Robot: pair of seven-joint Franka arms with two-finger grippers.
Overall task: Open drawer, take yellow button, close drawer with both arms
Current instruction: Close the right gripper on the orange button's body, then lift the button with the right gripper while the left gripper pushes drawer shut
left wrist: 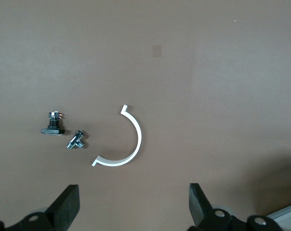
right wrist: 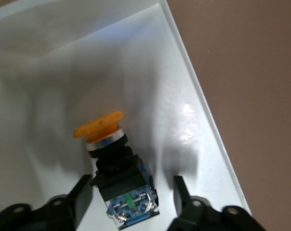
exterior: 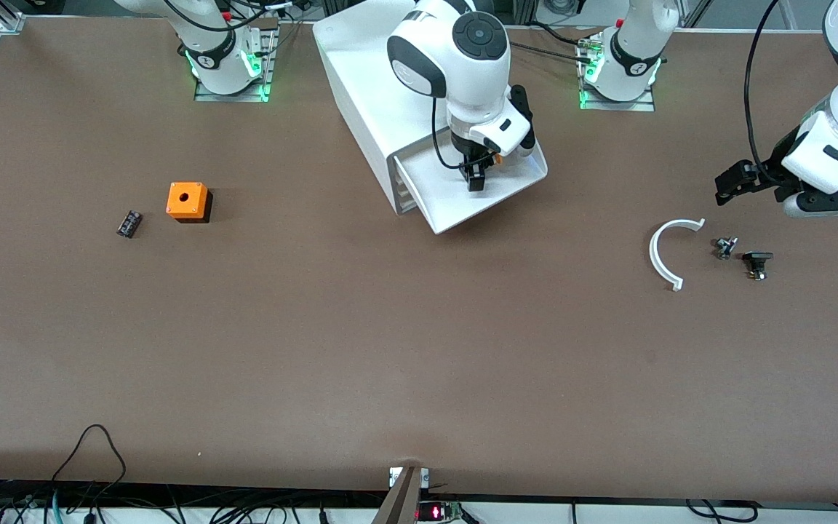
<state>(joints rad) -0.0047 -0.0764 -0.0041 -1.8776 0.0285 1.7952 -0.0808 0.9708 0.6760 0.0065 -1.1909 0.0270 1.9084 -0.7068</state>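
Observation:
The topmost drawer (exterior: 463,207) of the white cabinet (exterior: 361,80) is pulled out toward the front camera. The button (right wrist: 117,163), with an orange cap and a black body, lies on its side in the drawer (right wrist: 174,72). A bit of its orange shows in the front view (exterior: 495,157). My right gripper (exterior: 476,178) is down in the drawer. In the right wrist view it (right wrist: 131,192) is open, with one finger on each side of the button's body and a gap at each. My left gripper (exterior: 732,183) is open and empty above the table at the left arm's end (left wrist: 133,197).
A white arc (exterior: 663,251) (left wrist: 136,144), a small metal part (exterior: 724,247) (left wrist: 76,141) and a small black part (exterior: 756,262) (left wrist: 54,124) lie below my left gripper. An orange cube with a hole (exterior: 188,201) and a small black part (exterior: 129,223) lie toward the right arm's end.

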